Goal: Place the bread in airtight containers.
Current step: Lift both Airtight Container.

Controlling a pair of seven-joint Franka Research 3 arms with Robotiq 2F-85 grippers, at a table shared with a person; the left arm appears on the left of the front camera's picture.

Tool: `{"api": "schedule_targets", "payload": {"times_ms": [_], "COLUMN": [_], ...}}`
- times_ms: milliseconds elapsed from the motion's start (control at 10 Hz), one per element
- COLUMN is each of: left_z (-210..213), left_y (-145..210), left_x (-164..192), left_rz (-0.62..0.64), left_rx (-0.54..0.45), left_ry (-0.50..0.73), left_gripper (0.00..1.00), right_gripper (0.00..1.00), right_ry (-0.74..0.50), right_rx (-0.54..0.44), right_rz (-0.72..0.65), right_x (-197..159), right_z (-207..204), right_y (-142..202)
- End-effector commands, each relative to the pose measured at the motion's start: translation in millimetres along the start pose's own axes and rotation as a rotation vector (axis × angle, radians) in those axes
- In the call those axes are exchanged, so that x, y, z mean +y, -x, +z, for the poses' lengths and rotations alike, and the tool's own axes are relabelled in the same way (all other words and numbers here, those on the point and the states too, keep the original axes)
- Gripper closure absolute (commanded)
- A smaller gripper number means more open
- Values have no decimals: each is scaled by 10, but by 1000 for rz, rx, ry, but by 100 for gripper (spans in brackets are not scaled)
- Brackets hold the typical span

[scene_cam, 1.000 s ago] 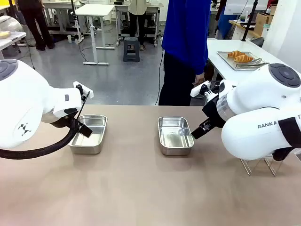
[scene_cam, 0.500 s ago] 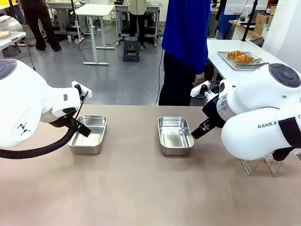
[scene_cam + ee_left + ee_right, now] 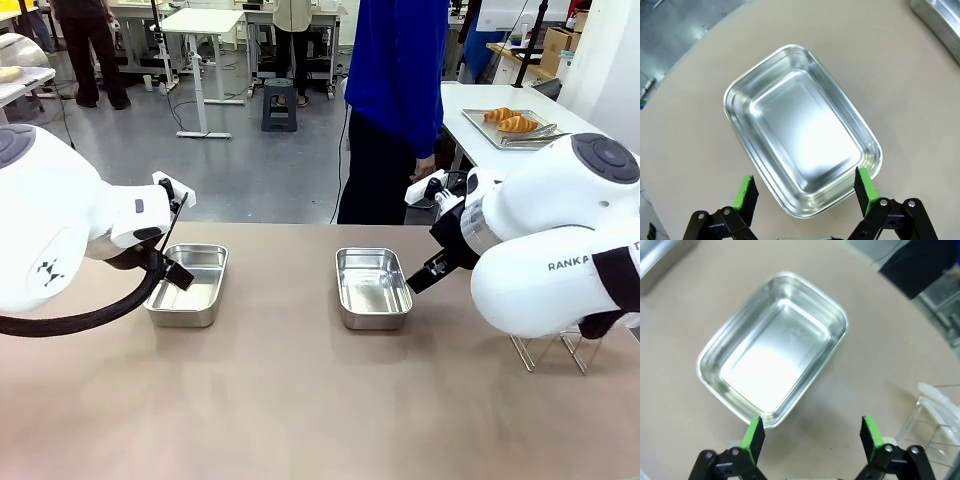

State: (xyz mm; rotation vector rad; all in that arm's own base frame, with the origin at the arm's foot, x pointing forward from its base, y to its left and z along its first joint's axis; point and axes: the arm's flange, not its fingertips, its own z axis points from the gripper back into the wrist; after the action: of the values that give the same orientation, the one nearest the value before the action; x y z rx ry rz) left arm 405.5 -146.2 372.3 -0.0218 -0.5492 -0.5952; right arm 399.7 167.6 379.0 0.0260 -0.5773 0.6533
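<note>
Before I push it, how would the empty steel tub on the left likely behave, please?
The left steel tub looks thin-walled and empty, so probably light and stiff. Low and flat-bottomed on the smooth table, it would likely slide, not tip.

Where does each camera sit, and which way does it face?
Front view: fixed between the arms, facing across the brown table at the person in blue; both white arms show.
Left wrist view: above the left shiny rectangular steel tub, looking down; open left end effector at bottom.
Right wrist view: above the middle shiny steel tub, looking down; open right end effector at bottom.
Shared: front view shows both tubs too.
</note>
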Motion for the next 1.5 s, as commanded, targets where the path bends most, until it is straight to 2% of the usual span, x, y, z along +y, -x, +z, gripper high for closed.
{"api": "schedule_targets", "payload": {"times_ms": [0,200,400,600,700,900,1000,1100,1400], "left_z": [401,926,1461,1955,2180,2293,2330,2368,2341], "left_y": [-221,-498,-572,-335,-68,475,743,947,1110], "left_x": [293,669,1210,1859,2196,2675,2776,2757,2521], "left_rz": [-23,-21,-80,-146,-165,-141,-137,-134,-137], "left_rx": [-26,-43,-30,-95,-153,-279,-341,-387,-507], "left_ry": [48,111,254,418,496,584,595,555,461], "left_gripper": [0,0,0,0,0,0,0,0,0], "right_gripper": [0,0,0,0,0,0,0,0,0], "right_ry": [5,-16,-129,-258,-339,-378,-382,-399,-418], "right_rx": [-33,-93,-179,-307,-392,-487,-509,-537,-600], "right_rz": [-5,-45,-47,-9,14,26,9,6,19], "right_x": [-205,-551,-1083,-1724,-2018,-2382,-2482,-2537,-2597], "right_z": [363,883,1438,1837,1955,2003,1975,1931,1852], "right_y": [-335,-594,-505,-63,262,788,990,1171,1498]}}
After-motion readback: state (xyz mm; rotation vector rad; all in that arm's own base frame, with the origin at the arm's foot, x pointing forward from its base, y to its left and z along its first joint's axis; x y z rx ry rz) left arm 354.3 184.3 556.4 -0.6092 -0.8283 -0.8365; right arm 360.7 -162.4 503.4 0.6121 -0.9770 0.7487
